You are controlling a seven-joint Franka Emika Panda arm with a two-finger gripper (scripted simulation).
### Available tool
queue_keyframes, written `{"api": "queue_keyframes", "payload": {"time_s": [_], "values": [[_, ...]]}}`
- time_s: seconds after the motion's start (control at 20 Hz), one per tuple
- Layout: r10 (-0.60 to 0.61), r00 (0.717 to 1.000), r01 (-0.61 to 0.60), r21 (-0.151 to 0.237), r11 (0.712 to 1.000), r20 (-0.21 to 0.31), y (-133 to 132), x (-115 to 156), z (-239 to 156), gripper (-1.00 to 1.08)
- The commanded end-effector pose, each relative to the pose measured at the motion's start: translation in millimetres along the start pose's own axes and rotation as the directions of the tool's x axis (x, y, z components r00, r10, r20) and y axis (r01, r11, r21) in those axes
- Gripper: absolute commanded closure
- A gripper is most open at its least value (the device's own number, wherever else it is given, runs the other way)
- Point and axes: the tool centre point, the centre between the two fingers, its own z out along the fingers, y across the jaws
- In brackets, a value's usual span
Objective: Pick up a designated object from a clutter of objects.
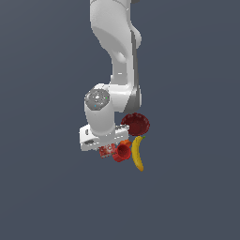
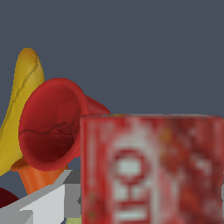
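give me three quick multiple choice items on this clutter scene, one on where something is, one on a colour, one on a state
1. In the exterior view, where does the banana lie relative to the red cup?
A. on the exterior view's right of it
B. on the exterior view's left of it
C. inside it

2. What colour is the scalloped bowl?
A. bright green
B. dark red
C. white

3. How does the red cup lie?
A. upright, mouth up
B. upside down, mouth on the floor
C. on its side, mouth facing the wrist camera

Answers:
1. A, the banana's yellow curve sits just beyond the cup on that side.
2. B, it shows dark red beside the arm.
3. C, the wrist view looks straight into its open mouth, next to the red box.
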Motion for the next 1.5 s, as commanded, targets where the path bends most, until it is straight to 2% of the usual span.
{"api": "queue_keyframes", "payload": {"time_s": [0.0,0.85,1.45], "values": [[-0.001,1.0,0.001,0.0,1.0,0.0,-22,12,-23,1.08],[0.0,1.0,0.0,-0.001,1.0,0.0,-163,93,-171,1.08],[0.0,1.0,0.0,0.0,1.0,-0.001,-230,137,-242,1.08]]}}
